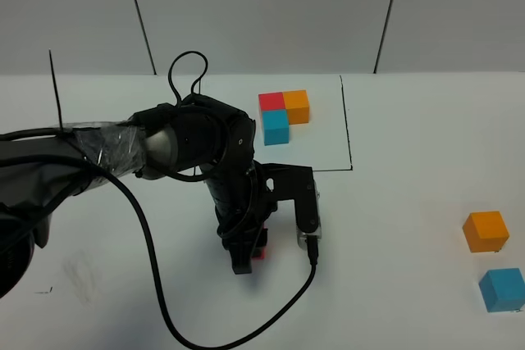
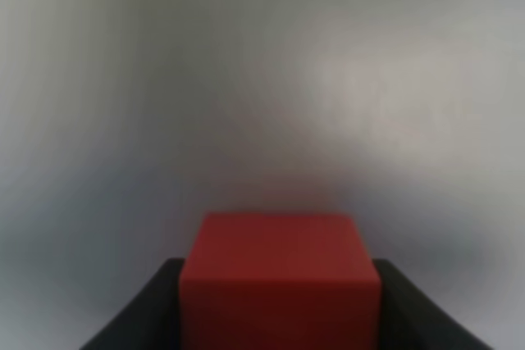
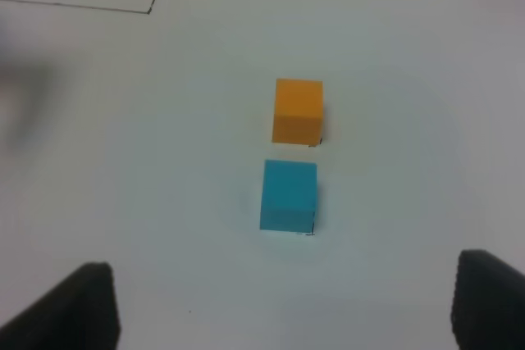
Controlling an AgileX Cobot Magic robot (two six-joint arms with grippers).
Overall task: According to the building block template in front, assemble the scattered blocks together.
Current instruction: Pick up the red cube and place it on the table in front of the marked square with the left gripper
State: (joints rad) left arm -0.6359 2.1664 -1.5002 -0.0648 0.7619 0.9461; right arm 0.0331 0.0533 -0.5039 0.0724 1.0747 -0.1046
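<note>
Left hand (image 1: 250, 256), black-fingered, is clamped on the red block (image 2: 279, 276). The left wrist view shows the cube wedged between both fingers (image 2: 139, 321), one dark pad on each side. From above, only a sliver of red shows under the arm. It lies on the near side of the building block template (image 1: 283, 115), a little to its left and outside the thin black frame line (image 1: 348, 120). Whether the cube rests on the desk (image 1: 410, 202) or hangs just off it, I cannot tell (the wrist view behind it is a grey blur).

The template sits toward the far side of the desk. Its red and orange cubes stand in a row and touch, and its blue cube is tucked against the red on the near side.

The orange block (image 1: 486, 230) and the light blue block (image 1: 502, 288) are well apart from the template, off to its right and nearer. Of the two, the orange is closer to the template, and they stand close together with a small gap between them.

Right hand (image 3: 283, 309) hangs over that pair with its fingers spread wide and nothing between them (no contact with either cube).
</note>
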